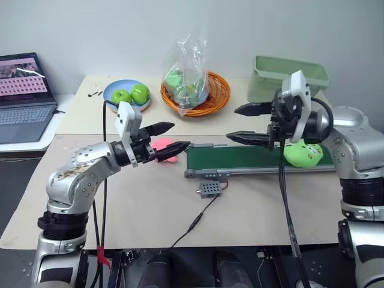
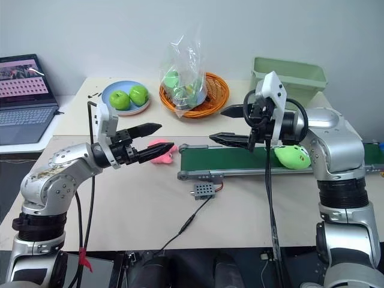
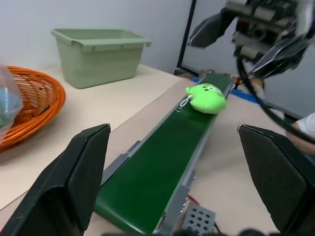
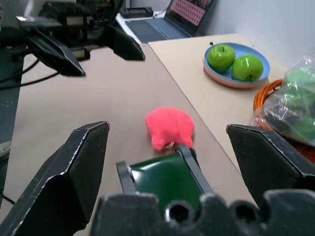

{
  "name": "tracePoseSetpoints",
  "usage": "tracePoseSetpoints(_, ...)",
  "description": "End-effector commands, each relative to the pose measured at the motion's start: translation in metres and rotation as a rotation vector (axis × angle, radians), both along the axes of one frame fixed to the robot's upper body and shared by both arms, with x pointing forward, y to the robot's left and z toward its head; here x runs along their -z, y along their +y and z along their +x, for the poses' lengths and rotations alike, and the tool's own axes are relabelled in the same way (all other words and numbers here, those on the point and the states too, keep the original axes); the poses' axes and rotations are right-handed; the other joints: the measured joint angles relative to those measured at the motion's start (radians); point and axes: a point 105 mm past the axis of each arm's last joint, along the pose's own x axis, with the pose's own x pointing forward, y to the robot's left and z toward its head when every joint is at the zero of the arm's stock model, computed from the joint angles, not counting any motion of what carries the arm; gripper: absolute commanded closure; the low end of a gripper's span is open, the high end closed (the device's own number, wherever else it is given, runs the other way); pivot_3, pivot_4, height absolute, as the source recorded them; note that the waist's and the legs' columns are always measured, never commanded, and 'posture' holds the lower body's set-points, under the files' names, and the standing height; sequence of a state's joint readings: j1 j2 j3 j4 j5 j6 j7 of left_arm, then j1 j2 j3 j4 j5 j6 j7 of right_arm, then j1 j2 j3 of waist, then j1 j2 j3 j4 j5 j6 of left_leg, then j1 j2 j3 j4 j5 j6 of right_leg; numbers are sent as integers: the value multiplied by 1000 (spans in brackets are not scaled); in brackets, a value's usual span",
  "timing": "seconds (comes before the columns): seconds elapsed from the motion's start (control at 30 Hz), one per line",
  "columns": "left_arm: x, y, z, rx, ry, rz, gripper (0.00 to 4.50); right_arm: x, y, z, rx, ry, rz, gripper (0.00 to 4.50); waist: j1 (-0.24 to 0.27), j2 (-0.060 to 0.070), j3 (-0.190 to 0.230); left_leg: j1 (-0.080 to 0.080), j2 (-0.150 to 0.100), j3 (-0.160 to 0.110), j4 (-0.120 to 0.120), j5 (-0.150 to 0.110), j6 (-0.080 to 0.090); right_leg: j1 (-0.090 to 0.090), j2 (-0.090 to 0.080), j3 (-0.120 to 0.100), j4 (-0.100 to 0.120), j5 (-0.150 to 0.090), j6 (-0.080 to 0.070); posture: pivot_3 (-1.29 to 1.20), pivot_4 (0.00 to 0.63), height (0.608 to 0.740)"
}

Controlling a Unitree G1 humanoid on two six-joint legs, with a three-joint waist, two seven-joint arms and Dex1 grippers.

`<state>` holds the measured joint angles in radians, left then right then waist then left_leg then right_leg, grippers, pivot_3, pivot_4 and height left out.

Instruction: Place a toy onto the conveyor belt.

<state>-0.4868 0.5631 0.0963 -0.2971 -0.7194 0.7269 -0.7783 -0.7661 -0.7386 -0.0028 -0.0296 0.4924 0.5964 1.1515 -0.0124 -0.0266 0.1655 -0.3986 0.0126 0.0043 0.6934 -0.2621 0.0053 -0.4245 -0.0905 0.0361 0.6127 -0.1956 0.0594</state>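
**Green toy on belt, both grippers empty**

Toy (image 3: 206,98): lime-green plush, lying on the conveyor belt (image 1: 240,161), toward its right end.
Left gripper (image 1: 171,137): fingers spread wide, holding nothing, above the pink plush (image 4: 170,128) beside the belt's left end.
Right gripper (image 2: 225,125): fingers wide apart, empty, raised above the belt, apart from the toy.

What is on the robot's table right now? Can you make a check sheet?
Surface: tan table, two boards one behind the other.
Job's things: green toy lies on the conveyor belt.
Clutter: pink plush by the belt's end; apples on a blue plate; orange basket holding a plastic bag; pale green bin; small grey box.
End effectors: left open, empty; right open, empty.
Cables: black cable from the grey box.
Surroundings: laptop, white wall.
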Motion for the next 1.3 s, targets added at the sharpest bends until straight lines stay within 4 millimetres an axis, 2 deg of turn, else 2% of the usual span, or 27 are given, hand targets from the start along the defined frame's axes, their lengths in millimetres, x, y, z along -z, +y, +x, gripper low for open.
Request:
tracePoseSetpoints(0.03, -8, -1, -7, 20, -32, -3, 82, -8, -6, -1, 17, -64, -23, 0, 0, 0, 0, 0, 0, 0, 0, 0, 0, 0, 0, 0, 0, 0, 0, 0, 150, 740)
tracePoseSetpoints(0.13, -6, 2, -6, 14, -12, 7, 82, -4, -14, -1, 38, -60, -44, 0, 0, 0, 0, 0, 0, 0, 0, 0, 0, 0, 0, 0, 0, 0, 0, 0, 150, 740)
tracePoseSetpoints(0.4, -7, 1, -5, 14, 0, 3, 82, -4, -18, -6, 32, -54, -50, 0, 0, 0, 0, 0, 0, 0, 0, 0, 0, 0, 0, 0, -1, 0, 0, 0, 150, 740)
tracePoseSetpoints(0.97, -6, 3, 3, -20, -17, 21, 82, -5, -15, -5, 32, -57, -36, 0, 0, 0, 0, 0, 0, 0, 0, 0, 0, 0, 0, 0, -1, 0, 0, 0, 150, 740)
tracePoseSetpoints(1.3, -5, 1, 0, -14, -13, 36, 82, -3, -14, -4, 38, -55, -32, 0, 0, 0, 0, 0, 0, 0, 0, 0, 0, 0, 0, 0, -1, 0, 0, 0, 150, 740)
